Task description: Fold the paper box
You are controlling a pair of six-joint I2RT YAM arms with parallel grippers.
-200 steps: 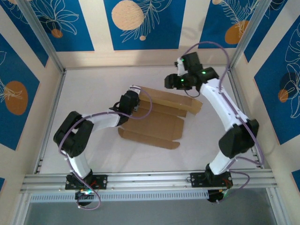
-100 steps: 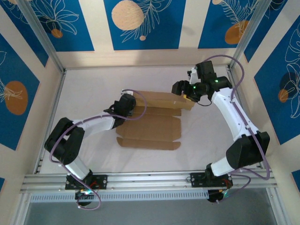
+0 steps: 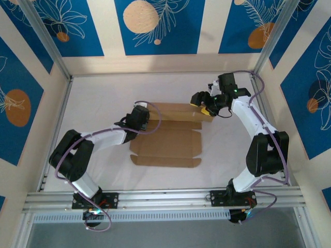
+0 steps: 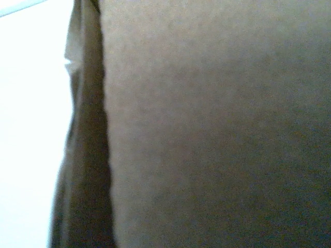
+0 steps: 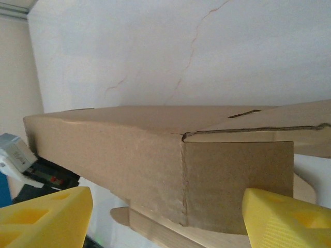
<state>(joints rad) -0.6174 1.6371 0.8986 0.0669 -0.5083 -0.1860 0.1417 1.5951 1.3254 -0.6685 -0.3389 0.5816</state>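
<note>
**Item:** paper box (image 3: pixel 170 147), brown cardboard, part-folded. It lies on the white worktop (image 3: pixel 98 93) between the two sets of jaws.

**Form:** The half toward the arm bases lies flat. The far half is raised into a long closed strip, and its long axis runs from one set of jaws across to the other.

**Left gripper** (image 3: pixel 138 118): Sits at the strip's left end with cardboard close against its camera. The jaws are pressed together. Whether any cardboard is caught between them cannot be told.

**Right gripper** (image 3: pixel 202 103): Sits at the strip's right end. The jaws are spread, with yellow pads (image 5: pixel 46 217) on either side of the short end panel. That panel stands straight ahead of the jaws and between them. Whether the pads touch it cannot be told.

**Key relation:** The strip runs lengthwise away from the right jaws, so they meet it end-on. The right arm is the nearer one to the unfinished corner, where a seam and a slit show.

**Judgement:** The coming move probably works that end panel, and it will go well only if the panel stays centred between the pads while the left end holds steady.
</note>
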